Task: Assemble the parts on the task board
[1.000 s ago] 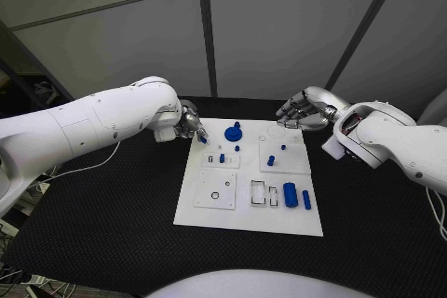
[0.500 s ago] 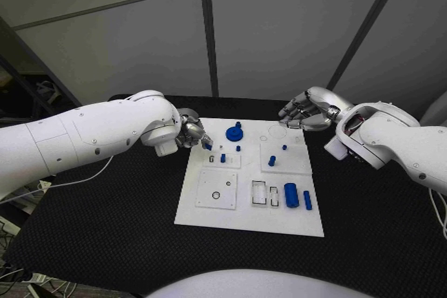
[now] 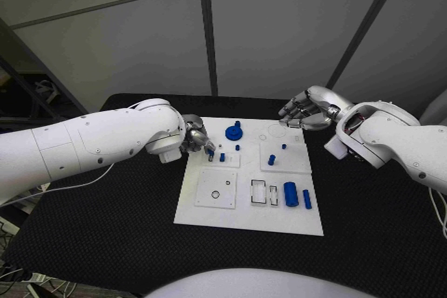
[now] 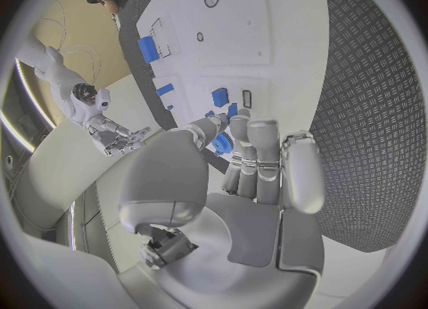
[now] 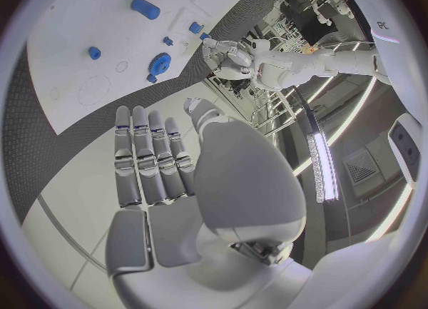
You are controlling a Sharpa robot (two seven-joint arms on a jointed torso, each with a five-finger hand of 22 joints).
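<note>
Head view: left hand (image 3: 196,141) at task board (image 3: 250,215) far-left edge, fingers pinching small blue part (image 4: 222,143); empty slot just beside fingertips, board-inward. Right hand (image 3: 303,112) held off far-right corner, fingers loosely apart, empty.

A white cable (image 3: 79,177) is trailing off the black table (image 3: 112,246) at its left edge

I count one white task board (image 3: 250,211), roughly eight blue parts (image 3: 291,194) on it, and my two hands (image 3: 196,142).
</note>
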